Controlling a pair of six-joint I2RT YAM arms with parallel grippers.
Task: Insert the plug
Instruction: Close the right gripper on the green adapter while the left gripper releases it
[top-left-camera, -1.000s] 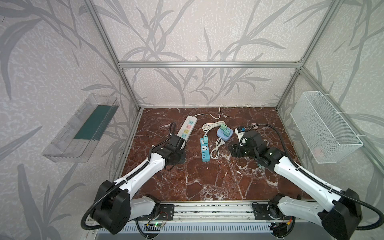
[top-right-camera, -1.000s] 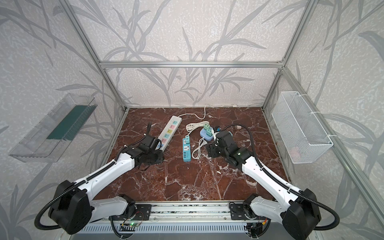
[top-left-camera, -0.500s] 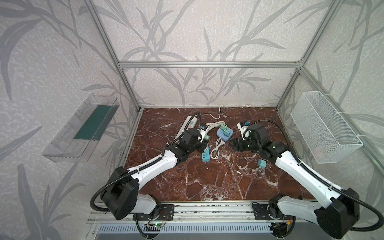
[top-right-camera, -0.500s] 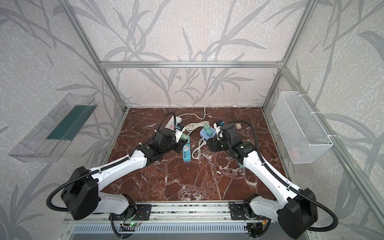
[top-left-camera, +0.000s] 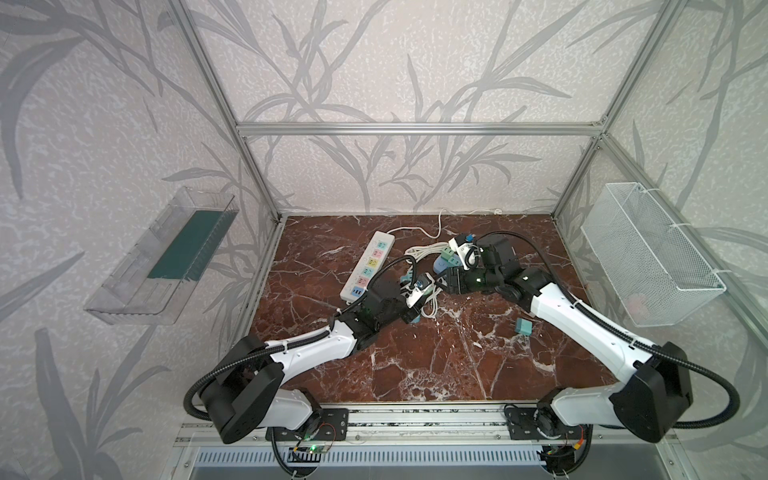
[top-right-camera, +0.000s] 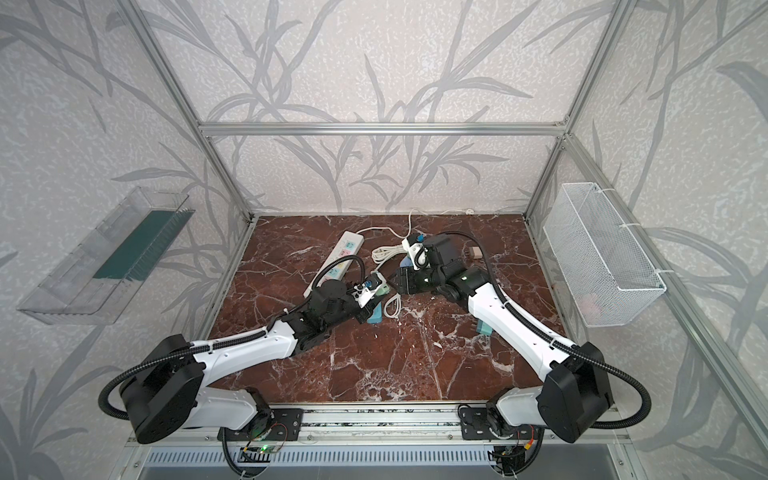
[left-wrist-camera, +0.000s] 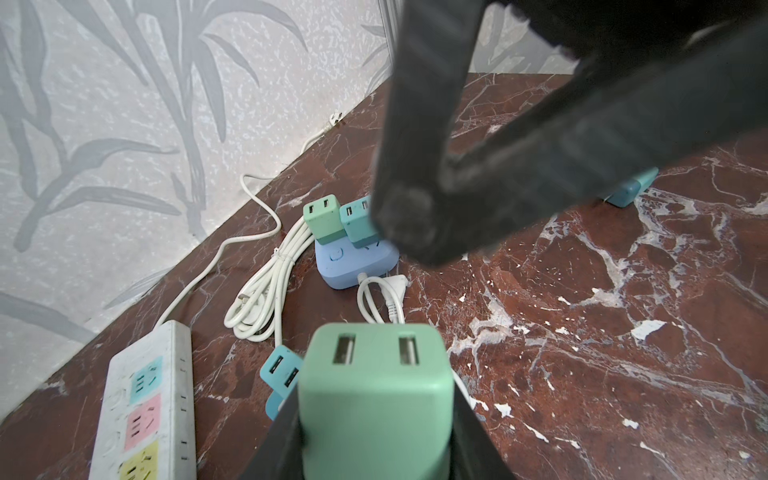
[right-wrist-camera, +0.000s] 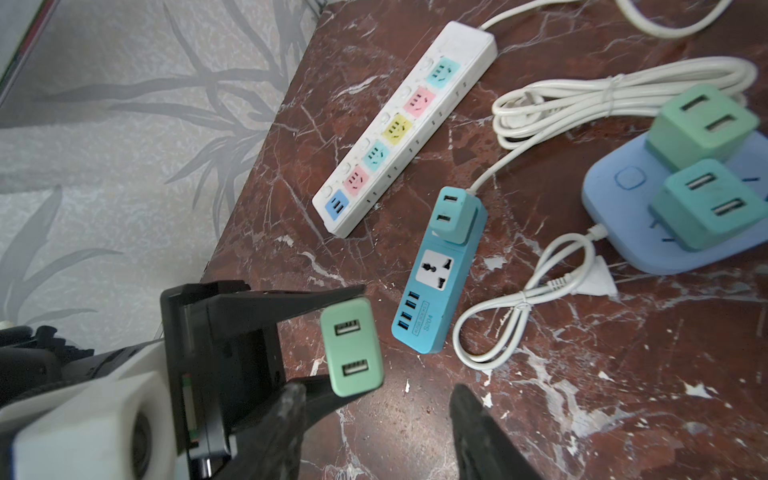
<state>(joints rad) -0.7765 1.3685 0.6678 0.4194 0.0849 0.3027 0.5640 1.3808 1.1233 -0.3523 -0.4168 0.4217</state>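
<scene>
Since a second earlier, your left gripper (left-wrist-camera: 376, 440) had swung in from beside the white power strip (top-left-camera: 368, 266) to mid-table, and the right gripper (right-wrist-camera: 376, 405) had edged toward it. You had tight room: the right gripper's fingers (right-wrist-camera: 478, 436), apart and empty, stood just beside the left gripper. The blue power strip (right-wrist-camera: 440, 270), coiled white cord (right-wrist-camera: 582, 102) and blue socket block (right-wrist-camera: 606, 216) crowded close. Bare marble tabletop (top-left-camera: 436, 365) lay open toward the front rail. The left gripper clamped the mint-green USB charger plug (right-wrist-camera: 352, 347) clear of the table, near the blue power strip's USB end. Its port face pointed out from the fingers toward the right gripper, long side spanning finger to finger. Rounded corners, two USB slots; prongs hidden.
</scene>
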